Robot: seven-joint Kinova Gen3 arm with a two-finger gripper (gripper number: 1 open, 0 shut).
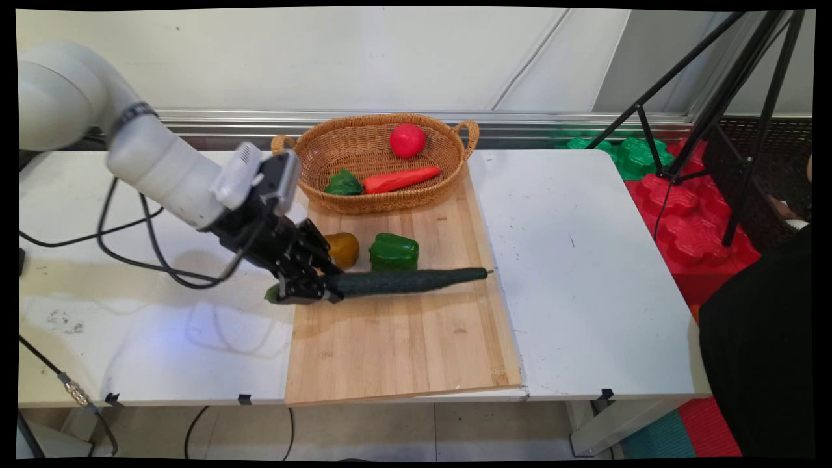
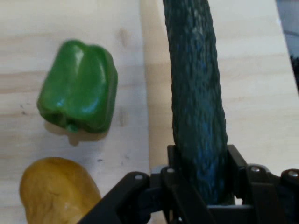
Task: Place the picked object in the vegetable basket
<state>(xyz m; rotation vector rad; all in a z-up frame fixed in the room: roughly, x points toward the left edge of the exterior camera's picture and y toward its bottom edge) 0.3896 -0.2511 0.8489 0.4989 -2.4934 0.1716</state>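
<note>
While the cucumber point(image 1: 403, 282) lies lengthwise across the wooden cutting board point(image 1: 403, 351), the gripper point(image 1: 304, 291) has its jaws closed on the cucumber's left end, at the board's left edge. In the hand view the dark, bumpy skin sits snugly between the two fingers point(image 2: 236, 163), with no gap showing on either side.

Because the hold is at one end and not the middle, the long free part is likely to sag or swing; a slow, level motion would suit such a grip, as would keeping clear of the green bell pepper point(image 1: 394, 251) and the yellow-orange vegetable point(image 1: 343, 249), which stand just behind the cucumber on the board. Farther back, a wicker basket point(image 1: 312, 153) holds a red tomato point(image 1: 407, 140) and a carrot point(image 1: 400, 179) with a green leafy top.

The cucumber's gripped end is lifted slightly off the board; a shadow runs beneath it. Its gripped end is largely hidden by the jaws, only a paler green tip showing at their left. The yellow-orange vegetable is partly covered by the gripper, so its kind is uncertain. All of this stands on the white counter point(image 1: 585, 273).
</note>
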